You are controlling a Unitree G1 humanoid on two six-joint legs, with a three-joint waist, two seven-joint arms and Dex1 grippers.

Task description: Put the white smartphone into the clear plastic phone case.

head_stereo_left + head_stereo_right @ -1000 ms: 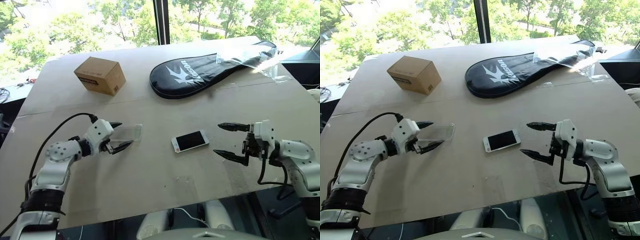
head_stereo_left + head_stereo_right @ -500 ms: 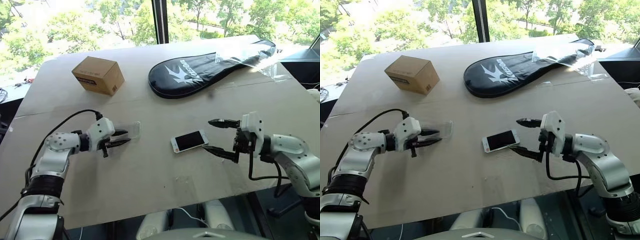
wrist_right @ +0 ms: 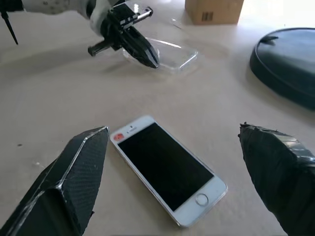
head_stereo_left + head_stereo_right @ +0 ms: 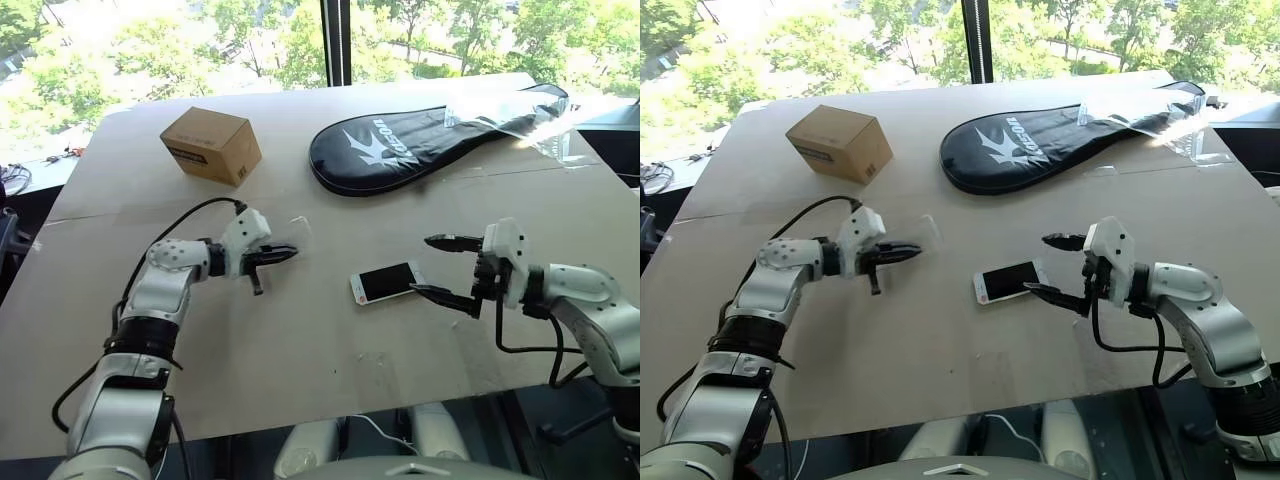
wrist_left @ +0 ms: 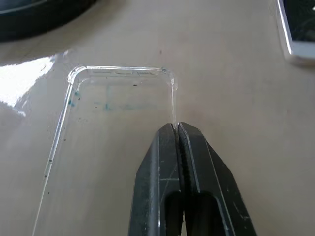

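Left gripper (image 4: 285,253) sits left of centre in the left eye view, fingers pressed together on the rim of the clear plastic phone case (image 4: 296,228), which reads as a faint glassy patch just above the tips. Right gripper (image 4: 446,268) is right of centre, jaws spread wide, lower finger tip just beside the right end of the white smartphone (image 4: 387,283). Phone lies flat, screen up, on the table (image 4: 330,360) at frame centre. Cardboard box (image 4: 211,146) upper left, black racket cover (image 4: 420,140) upper centre to upper right, with a crinkled clear plastic sheet (image 4: 500,105) on its right end.

Right eye view: same layout, phone between the two grippers, closer to the right one; case well apart from the phone.

Left wrist view: black fingers (image 5: 165,177) rise from the bottom centre, closed, pinching the case's right side wall; the case spans centre to lower left, rounded end at upper centre. Phone corner in the upper right, apart from the case.

Right wrist view: two fingers (image 3: 74,182) at lower left and lower right, wide apart, phone at lower centre between them, not touched. Left gripper and case at upper centre, box at the top edge, racket cover at the right edge.
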